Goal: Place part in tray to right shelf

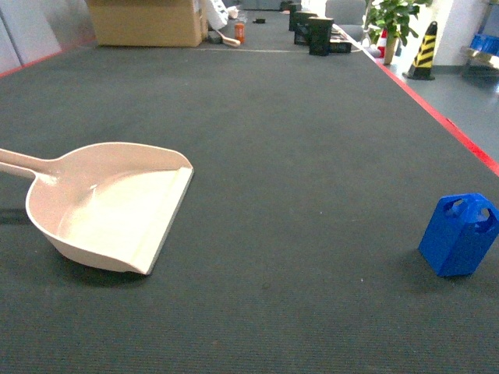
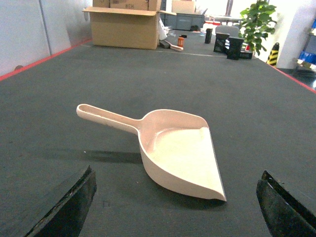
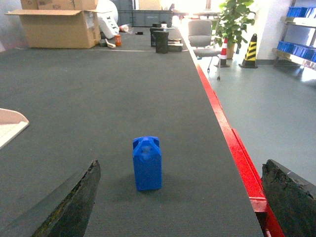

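Part [image 1: 460, 234] stands upright on the dark table [image 1: 296, 140], lower right of the head frame, near the red table edge, untouched. Tray [image 1: 117, 210] lies flat at lower left of the head frame, handle running off the left edge, open lip facing right toward the part. The two are well apart, bare mat between them.

Left wrist frame: tray [image 2: 180, 150] centre, its handle pointing to upper left; left claw [image 2: 175, 207] spread wide, its black fingers [image 2: 66, 207] showing at both bottom corners, holding nothing. The tray sits ahead of and between the fingers, so this arm looks lined up for it, probably for the handle or body.

Right wrist frame: part [image 3: 147, 164] centre, standing between the fingers [image 3: 74, 207] of the right claw [image 3: 185, 202], which is also spread wide and empty, no contact. A corner of the tray [image 3: 10, 126] shows at the left edge. The layout reads as one arm per object: right picks the part, left handles the tray.

Blue crates on a rack [image 3: 298, 29] sit at the upper right of the right wrist frame, across the floor; likely the right shelf, too far to confirm. Nothing of the task looks done so far.
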You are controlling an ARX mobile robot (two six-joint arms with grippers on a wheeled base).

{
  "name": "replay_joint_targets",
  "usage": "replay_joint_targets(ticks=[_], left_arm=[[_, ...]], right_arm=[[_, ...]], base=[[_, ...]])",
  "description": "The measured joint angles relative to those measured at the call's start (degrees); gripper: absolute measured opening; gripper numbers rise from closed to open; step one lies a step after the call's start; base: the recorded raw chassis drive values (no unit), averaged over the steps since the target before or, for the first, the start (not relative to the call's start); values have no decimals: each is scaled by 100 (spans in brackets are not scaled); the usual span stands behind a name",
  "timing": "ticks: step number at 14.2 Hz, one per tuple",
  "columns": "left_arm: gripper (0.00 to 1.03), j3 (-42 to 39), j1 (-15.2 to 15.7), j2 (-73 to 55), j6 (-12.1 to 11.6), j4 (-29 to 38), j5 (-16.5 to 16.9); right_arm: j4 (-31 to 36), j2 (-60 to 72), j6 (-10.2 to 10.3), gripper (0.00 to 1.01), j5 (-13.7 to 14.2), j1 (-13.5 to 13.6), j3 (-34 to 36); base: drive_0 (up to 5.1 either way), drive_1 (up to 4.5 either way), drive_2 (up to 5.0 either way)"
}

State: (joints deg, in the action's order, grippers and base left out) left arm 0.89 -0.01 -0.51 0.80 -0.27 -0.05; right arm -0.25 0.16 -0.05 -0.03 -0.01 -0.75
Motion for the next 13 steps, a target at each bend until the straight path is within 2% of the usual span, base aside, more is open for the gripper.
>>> replay_joint_targets(ticks=[13], left_arm=[[98, 0, 0, 0, 0, 0, 2]], right_arm=[[2, 0, 0, 98, 0, 0, 0]], base=[[0, 0, 0]])
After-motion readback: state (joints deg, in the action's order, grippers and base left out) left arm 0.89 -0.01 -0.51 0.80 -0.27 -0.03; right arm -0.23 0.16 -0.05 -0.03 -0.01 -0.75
